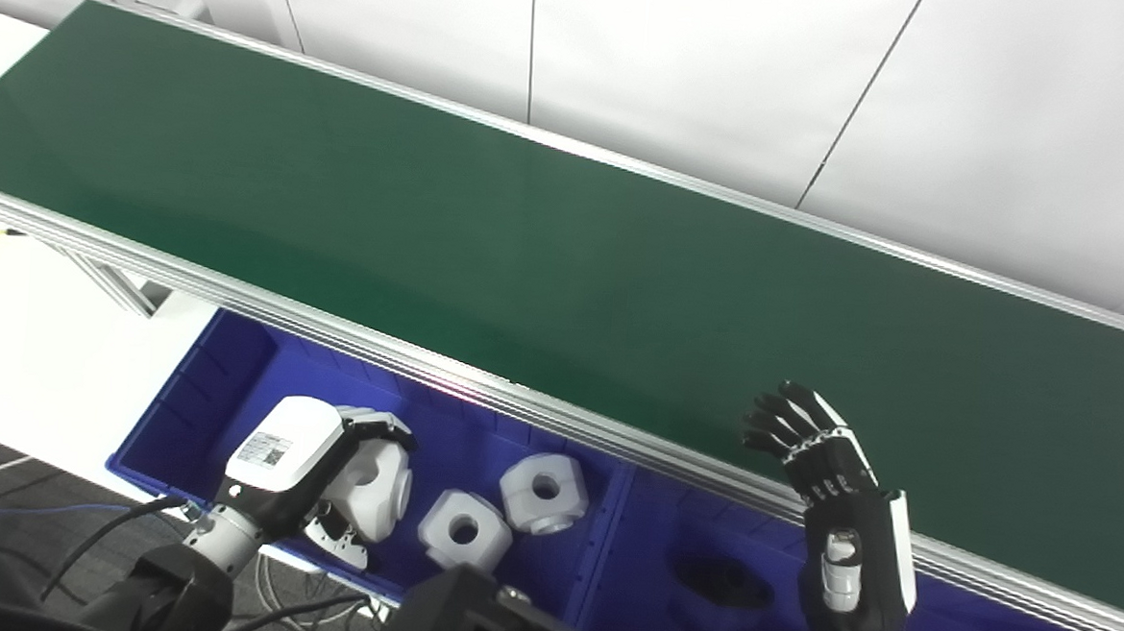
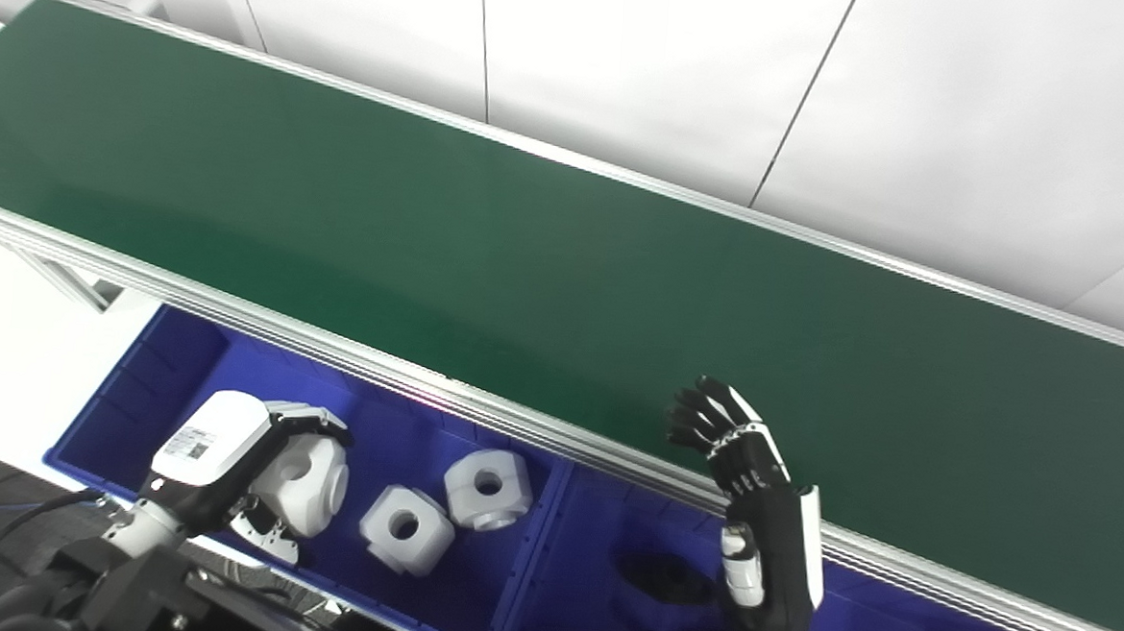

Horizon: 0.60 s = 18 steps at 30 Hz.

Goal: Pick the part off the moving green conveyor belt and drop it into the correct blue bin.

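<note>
- While the green conveyor belt (image 1: pixel 546 247) lies bare, the left hand (image 1: pixel 323 466) grips a white part (image 1: pixel 375 488) over the left blue bin (image 1: pixel 202 383).
- Two more white parts (image 1: pixel 504 510) lie inside that bin.
- Dark parts (image 1: pixel 721 579) sit in the right blue bin (image 1: pixel 646 551).
- Right hand (image 1: pixel 840 522) is upright at the belt's near rail, fingers loosely apart, holding nothing.

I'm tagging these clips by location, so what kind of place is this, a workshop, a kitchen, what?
Probably a factory-style sorting cell or lab mock-up: a long green conveyor belt in aluminium rails, blue bins below it holding white machined parts, and plain white wall panels behind.
</note>
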Each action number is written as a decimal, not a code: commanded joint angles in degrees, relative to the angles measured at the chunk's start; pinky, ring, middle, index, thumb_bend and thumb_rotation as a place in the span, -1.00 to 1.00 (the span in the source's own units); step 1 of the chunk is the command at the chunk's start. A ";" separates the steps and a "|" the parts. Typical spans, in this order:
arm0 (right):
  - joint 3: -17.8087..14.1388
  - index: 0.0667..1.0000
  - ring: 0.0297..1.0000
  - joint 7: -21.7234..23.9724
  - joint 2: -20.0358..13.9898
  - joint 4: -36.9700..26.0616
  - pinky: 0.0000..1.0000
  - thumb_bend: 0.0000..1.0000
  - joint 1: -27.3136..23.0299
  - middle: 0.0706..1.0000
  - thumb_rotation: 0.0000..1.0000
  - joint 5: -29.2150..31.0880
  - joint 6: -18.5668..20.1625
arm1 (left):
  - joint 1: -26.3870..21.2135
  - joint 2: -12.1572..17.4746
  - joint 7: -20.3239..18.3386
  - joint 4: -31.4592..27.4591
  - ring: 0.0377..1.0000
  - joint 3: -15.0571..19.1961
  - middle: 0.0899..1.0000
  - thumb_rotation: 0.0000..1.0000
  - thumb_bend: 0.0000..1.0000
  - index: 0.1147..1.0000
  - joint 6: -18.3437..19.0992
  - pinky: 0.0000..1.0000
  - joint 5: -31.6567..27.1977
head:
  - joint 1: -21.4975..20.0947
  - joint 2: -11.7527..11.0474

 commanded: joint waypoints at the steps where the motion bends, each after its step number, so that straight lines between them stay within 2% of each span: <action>1: 0.12 0.59 0.47 0.40 0.67 -0.92 0.36 0.65 -0.33 0.52 0.79 0.47 -1.78 | 0.45 0.54 3.03 -1.08 -0.08 0.45 -0.16 -1.00 0.03 -0.11 0.08 -0.12 -0.32 | -0.29 0.00; 8: 0.46 0.59 0.47 0.41 0.58 -1.64 0.37 0.64 0.57 0.51 0.78 0.12 -2.01 | 0.92 -0.32 7.09 -1.74 -0.10 1.02 -0.17 -1.00 0.03 -0.10 -0.78 -0.14 -2.02 | -1.09 0.03; 14: 0.71 0.59 0.46 0.57 0.57 -2.62 0.35 0.64 1.14 0.50 0.78 0.47 -1.62 | 0.80 -0.74 8.19 -1.42 -0.10 1.57 -0.16 -1.00 0.03 -0.11 0.08 -0.16 -2.50 | -1.17 0.03; 18: 0.82 0.59 0.46 0.59 0.60 -2.61 0.35 0.65 1.23 0.50 0.77 0.44 -1.46 | 0.67 -1.11 7.49 -2.29 -0.10 1.67 -0.16 -1.00 0.04 -0.11 1.41 -0.18 -2.56 | -1.04 0.03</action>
